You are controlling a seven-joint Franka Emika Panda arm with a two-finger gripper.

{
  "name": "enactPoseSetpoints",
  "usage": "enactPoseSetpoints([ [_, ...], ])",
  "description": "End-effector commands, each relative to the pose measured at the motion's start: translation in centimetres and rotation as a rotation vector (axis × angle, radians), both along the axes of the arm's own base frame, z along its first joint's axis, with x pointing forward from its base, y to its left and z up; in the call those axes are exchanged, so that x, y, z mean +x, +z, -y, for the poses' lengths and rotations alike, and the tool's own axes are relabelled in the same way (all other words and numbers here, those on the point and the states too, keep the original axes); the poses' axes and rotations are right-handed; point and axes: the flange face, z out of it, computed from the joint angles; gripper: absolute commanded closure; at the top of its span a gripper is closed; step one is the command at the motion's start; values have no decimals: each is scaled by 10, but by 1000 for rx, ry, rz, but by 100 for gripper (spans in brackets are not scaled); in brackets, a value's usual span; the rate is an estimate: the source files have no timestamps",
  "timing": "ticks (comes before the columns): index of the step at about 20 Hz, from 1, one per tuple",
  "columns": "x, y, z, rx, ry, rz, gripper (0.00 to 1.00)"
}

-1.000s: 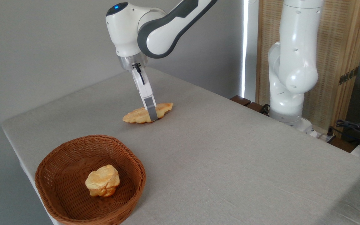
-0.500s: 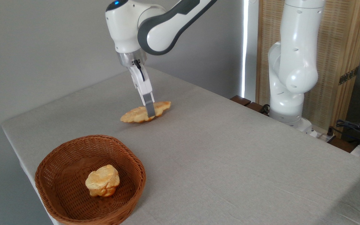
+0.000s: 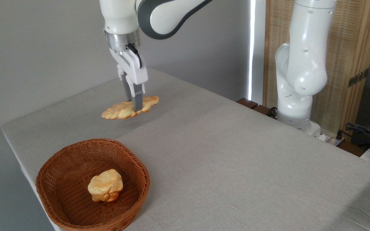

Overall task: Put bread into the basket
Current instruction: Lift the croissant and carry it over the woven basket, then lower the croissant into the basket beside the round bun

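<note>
Above table [image 3: 236, 154]: claw [image 3: 133, 104] pinching bread [image 3: 120, 110], now higher, shifted left.

gripper [image 3: 134, 107] clamps bread [image 3: 129, 108], seemingly off table | bun [image 3: 105, 185] in basket [image 3: 63, 157]

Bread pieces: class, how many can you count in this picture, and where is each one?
2. The braided loaf is held in the gripper above the table. The round bun lies inside the basket. Nothing seems hidden.

Glossy white arm [image 3: 302, 73], dark-grey joint bands (black cable at wrist)
</note>
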Motion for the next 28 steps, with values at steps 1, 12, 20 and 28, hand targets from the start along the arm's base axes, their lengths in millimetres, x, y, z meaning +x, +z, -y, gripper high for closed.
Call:
enactPoseSetpoints([
  [1,34,34,-51,-38,109,69,56],
  [12,110,8,-124,-36,200,321,1],
  [20,121,-14,-116,-32,210,327,0],
  [28,114,7,-120,-50,236,338,0],
])
